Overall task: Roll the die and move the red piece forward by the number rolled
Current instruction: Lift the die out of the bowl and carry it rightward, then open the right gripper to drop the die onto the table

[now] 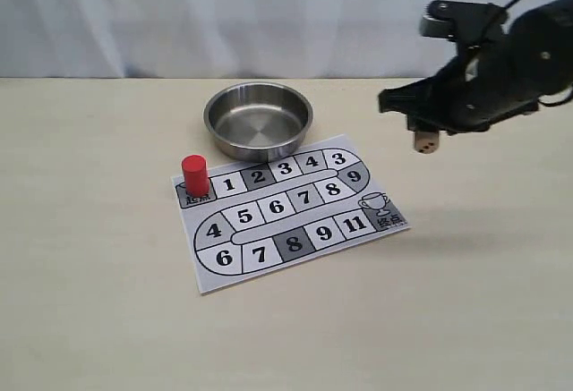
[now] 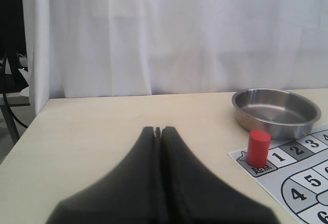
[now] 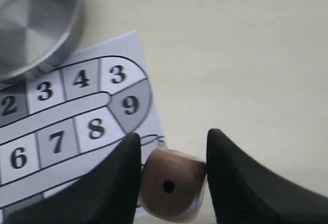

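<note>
The die point(image 1: 426, 143), a small beige cube with dark pips, hangs in the air to the right of the board, level with the bowl. My right gripper point(image 1: 424, 131) is shut on it. In the right wrist view the die point(image 3: 171, 184) sits between the two black fingers point(image 3: 123, 172) with a one-pip face toward the camera. The red piece point(image 1: 194, 175) stands upright on the start square at the board's left end, and the left wrist view also shows the red piece point(image 2: 258, 148). My left gripper point(image 2: 158, 129) is shut and holds nothing, high over the table left of the board.
A paper game board point(image 1: 286, 208) with numbered squares lies mid-table. A steel bowl point(image 1: 258, 120) stands just behind it, empty. A white curtain closes off the back. The table's left edge point(image 2: 31, 126) shows in the left wrist view.
</note>
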Controlling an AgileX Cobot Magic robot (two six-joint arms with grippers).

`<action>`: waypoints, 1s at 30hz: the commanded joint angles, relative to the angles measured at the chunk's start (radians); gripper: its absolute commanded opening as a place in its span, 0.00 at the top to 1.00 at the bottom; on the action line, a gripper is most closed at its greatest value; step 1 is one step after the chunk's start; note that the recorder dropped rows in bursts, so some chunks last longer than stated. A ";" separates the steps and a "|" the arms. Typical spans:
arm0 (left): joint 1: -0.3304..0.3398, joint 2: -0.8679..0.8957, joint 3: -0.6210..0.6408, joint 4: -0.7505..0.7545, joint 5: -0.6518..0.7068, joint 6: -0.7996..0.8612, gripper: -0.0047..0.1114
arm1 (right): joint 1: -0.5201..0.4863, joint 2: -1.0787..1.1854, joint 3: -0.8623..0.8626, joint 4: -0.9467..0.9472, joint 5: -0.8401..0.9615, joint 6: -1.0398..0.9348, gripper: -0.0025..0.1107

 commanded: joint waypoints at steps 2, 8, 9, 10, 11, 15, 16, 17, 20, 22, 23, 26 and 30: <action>-0.002 -0.002 0.003 0.003 -0.010 -0.008 0.96 | -0.150 -0.104 0.111 -0.001 -0.012 -0.051 0.94; -0.002 -0.002 0.003 0.003 -0.010 -0.008 0.96 | -0.224 -0.100 0.209 0.008 -0.058 -0.055 0.94; -0.002 -0.002 0.003 0.003 -0.010 -0.008 0.96 | -0.224 -0.090 0.225 0.008 -0.081 -0.055 0.94; -0.002 -0.002 0.003 0.003 -0.010 -0.008 0.96 | -0.221 -0.080 0.237 0.010 -0.100 -0.055 0.94; -0.002 -0.002 0.003 0.003 -0.010 -0.008 0.96 | -0.221 -0.072 0.240 0.010 -0.104 -0.055 0.94; -0.002 -0.002 0.003 0.003 -0.010 -0.008 0.96 | -0.221 -0.045 0.240 -0.012 -0.039 -0.081 0.94; -0.002 -0.002 0.003 0.003 -0.010 -0.008 0.96 | -0.221 -0.043 0.240 -0.012 -0.034 -0.101 0.94; -0.002 -0.002 0.003 0.003 -0.010 -0.008 0.96 | -0.221 -0.038 0.240 -0.011 -0.041 -0.119 0.94; -0.002 -0.002 0.003 0.003 -0.010 -0.008 0.96 | -0.221 -0.030 0.240 -0.011 -0.074 -0.140 0.94; -0.002 -0.002 0.003 0.003 -0.010 -0.008 0.96 | -0.221 -0.024 0.240 -0.011 -0.086 -0.173 0.94; -0.002 -0.002 0.003 0.003 -0.010 -0.008 0.96 | -0.221 -0.017 0.240 -0.011 -0.086 -0.190 0.94; -0.002 -0.002 0.003 0.003 -0.010 -0.008 0.96 | -0.221 0.000 0.240 0.009 -0.077 -0.237 0.94; -0.002 -0.002 0.003 0.003 -0.010 -0.008 0.96 | -0.221 0.015 0.240 0.213 -0.086 -0.425 0.84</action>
